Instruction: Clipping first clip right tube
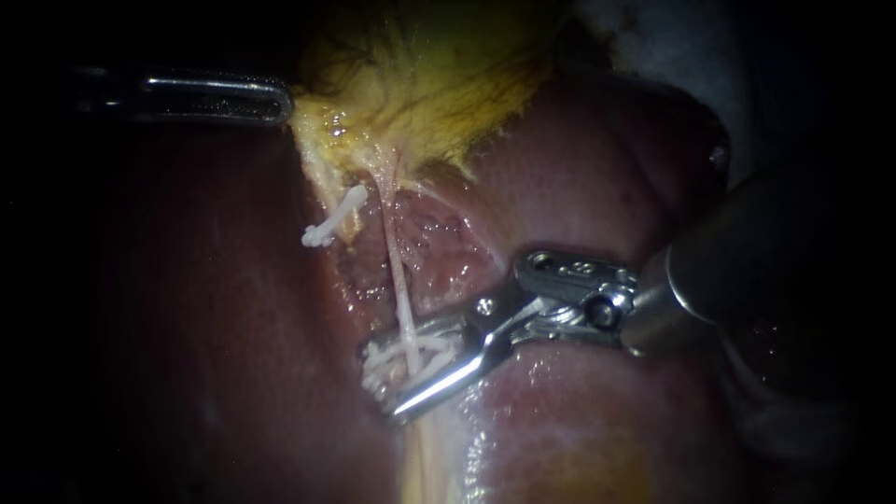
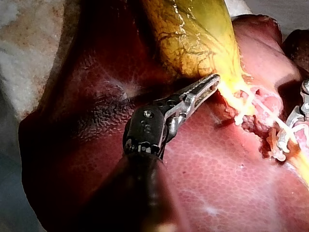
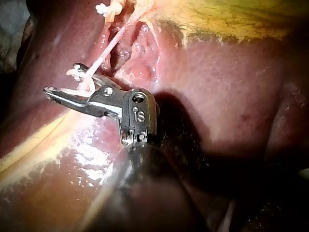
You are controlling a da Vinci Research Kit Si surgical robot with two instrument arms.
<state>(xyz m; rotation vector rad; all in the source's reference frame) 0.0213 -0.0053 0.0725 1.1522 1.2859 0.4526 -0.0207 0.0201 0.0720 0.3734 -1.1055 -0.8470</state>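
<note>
**A:** How far along is it?

**B:** The right instrument (image 1: 383, 378) has its jaws spread around the right tube (image 1: 397, 280), at the end far from the gallbladder (image 1: 420, 84). A white clip (image 1: 392, 359) sits between the jaws and touches both, and the tube runs through it. I judge the clip placed but not yet squeezed closed.

**A:** What is left, then?

**B:** Closing the jaws to lock the clip, then letting go. I see no locked clip on this tube.

**A:** And the other tube?

**B:** The left tube (image 1: 317, 182) bears a second clip (image 1: 334, 217), closed across it and well apart from the right instrument.

**A:** The left instrument (image 1: 280, 100)?

**B:** Its jaws are pressed together, pinching the gallbladder's edge at the tip. The pull seems to hold the right tube taut over the liver (image 1: 579, 187).

**A:** Any containers?

**B:** None in view. Only the right jaws carry anything, and that is the clip.
</note>
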